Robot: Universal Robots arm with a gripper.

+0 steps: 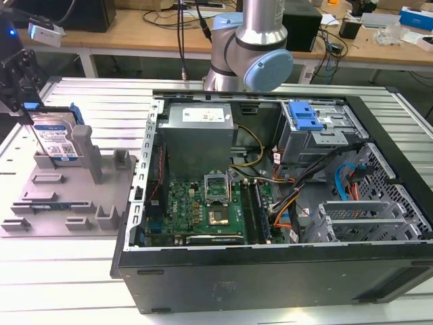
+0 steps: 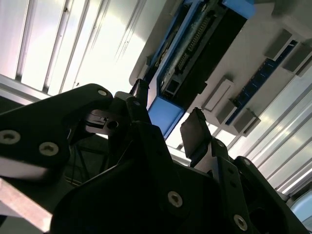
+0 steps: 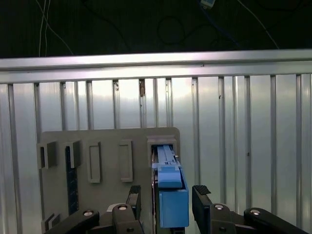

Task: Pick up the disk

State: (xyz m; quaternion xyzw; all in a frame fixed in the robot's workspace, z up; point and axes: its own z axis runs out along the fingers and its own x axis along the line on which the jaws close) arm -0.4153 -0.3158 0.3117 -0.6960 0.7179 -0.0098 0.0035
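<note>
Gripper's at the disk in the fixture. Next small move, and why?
Probably close the gripper on the disk. In the first wrist view its open fingers straddle the disk's blue edge with a gap on each side, and the disk stands upright in the grey fixture, not yet gripped.

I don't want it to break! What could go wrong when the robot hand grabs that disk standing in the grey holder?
The disk sits off-centre in the open gripper, closer to one finger, so closing might shove or tilt it. It stands in a slot of the grey holder; a crooked lift could jam it or drag the holder along.
</note>
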